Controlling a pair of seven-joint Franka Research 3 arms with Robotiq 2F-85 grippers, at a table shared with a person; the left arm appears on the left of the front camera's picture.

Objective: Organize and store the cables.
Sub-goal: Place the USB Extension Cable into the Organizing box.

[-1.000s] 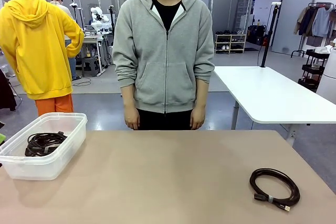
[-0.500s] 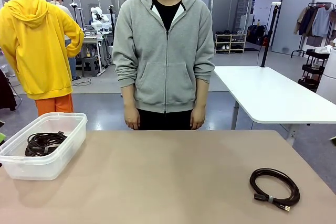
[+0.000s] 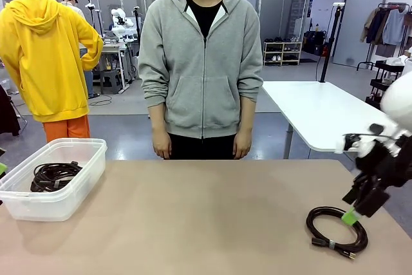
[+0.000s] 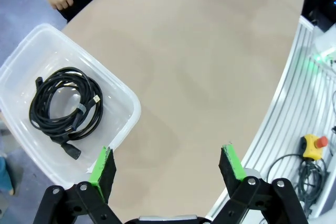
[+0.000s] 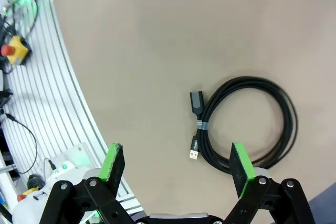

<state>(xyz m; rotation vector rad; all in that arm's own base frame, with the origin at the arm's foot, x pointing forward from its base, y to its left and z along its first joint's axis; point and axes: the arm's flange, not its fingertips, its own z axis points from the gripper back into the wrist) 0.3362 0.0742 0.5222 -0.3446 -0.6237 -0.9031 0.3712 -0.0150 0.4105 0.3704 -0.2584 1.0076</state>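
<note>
One coiled black cable (image 3: pixel 311 223) with a small tie lies on the tan table at the near right. My right gripper (image 3: pixel 351 216) hangs open just above its right side. In the right wrist view the coil (image 5: pixel 203 125) lies under the right finger, partly between the open gripper's (image 5: pixel 177 163) green pads. More coiled cables (image 3: pixel 55 175) rest inside a clear plastic box (image 3: pixel 64 143) at the table's left. My left gripper (image 4: pixel 167 166) is open and empty, high over the table beside the box's (image 4: pixel 131 108) near corner, with the stored cables (image 4: pixel 79 124) below left.
A person in a grey hoodie stands at the far edge, hands (image 3: pixel 161 149) hanging down by the table. The broad middle of the table (image 3: pixel 206 217) is bare. An emergency stop button (image 5: pixel 13 48) and wires lie beyond the table's rim on the robot's side.
My right arm has come into the front view from the right and its open gripper now hovers over the loose cable. The cable, box and person have not moved.
</note>
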